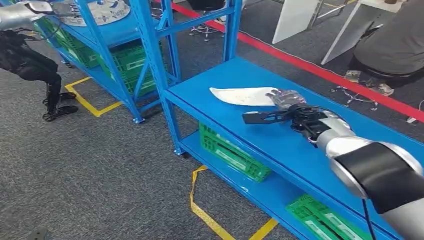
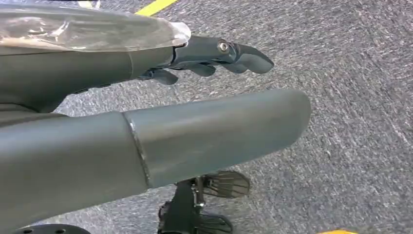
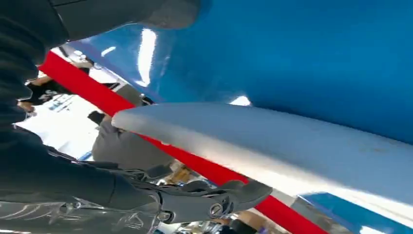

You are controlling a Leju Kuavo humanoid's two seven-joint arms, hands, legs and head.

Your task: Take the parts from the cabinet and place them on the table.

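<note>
the white part [image 1: 243, 95] lies flat on the blue table [image 1: 300, 150], its pointed end toward the cabinet [image 1: 150, 60] and its near end under the fingers of the right hand [image 1: 280, 107]. in the right wrist view the part [image 3: 272, 141] reads as a long pale blade running across the blue top, with the thumb and the dark fingers [image 3: 214, 197] on opposite sides of it; whether they grip it or just bracket it i cannot tell.

judging by that, the step is the set-down. to do it well, spread the fingers fully before lifting, then draw the hand straight up and back so nothing drags the part toward the table edge.

the left hand [image 1: 62, 8] is over the open floor, away from the shelves. in its wrist view the fingers [image 2: 219, 53] are stretched out over grey carpet [image 2: 350, 97], holding nothing.
</note>
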